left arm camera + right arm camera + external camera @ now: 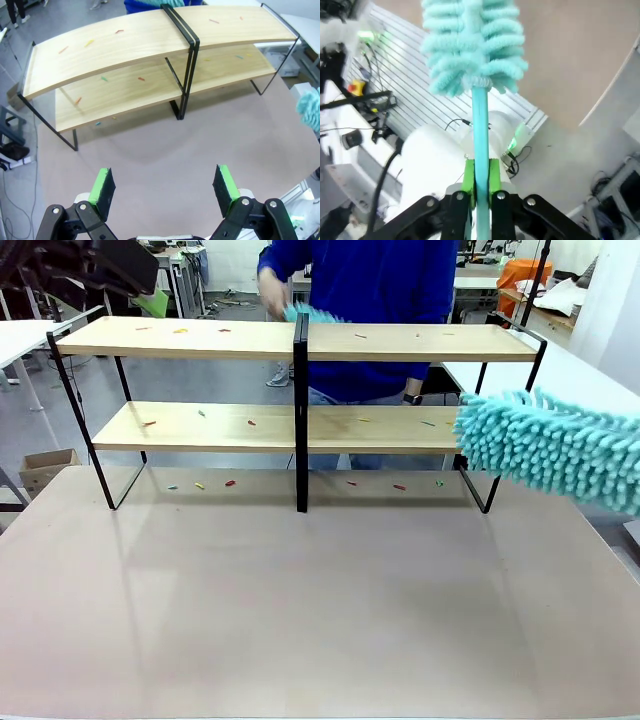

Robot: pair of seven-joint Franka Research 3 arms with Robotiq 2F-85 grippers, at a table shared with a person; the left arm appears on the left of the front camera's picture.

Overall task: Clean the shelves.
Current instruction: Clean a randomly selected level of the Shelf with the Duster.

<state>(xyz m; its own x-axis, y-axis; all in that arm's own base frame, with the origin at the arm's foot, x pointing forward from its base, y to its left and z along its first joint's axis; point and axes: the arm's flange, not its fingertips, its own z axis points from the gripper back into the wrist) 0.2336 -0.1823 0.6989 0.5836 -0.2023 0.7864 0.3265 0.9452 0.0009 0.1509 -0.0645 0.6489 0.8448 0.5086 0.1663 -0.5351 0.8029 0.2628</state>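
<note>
The shelves (200, 338) are two long light wooden boards in a thin black frame with a central upright, standing across the far half of the table. Several small coloured bits lie on both boards and on the table under them. My right gripper (481, 184) is shut on the thin teal handle of a fluffy teal duster (472, 45). The duster head (550, 445) hangs beside the right end of the lower board. My left gripper (164, 186) is open and holds nothing, high above the table in front of the shelves (150, 45); it shows dark at the top left (150, 300).
A person in a blue top stands behind the shelves, holding a second teal duster (312, 312) at the top board by the central upright. The brownish-grey tabletop (320, 600) lies bare in front. White tables flank both sides, and a cardboard box (45, 465) sits on the floor at left.
</note>
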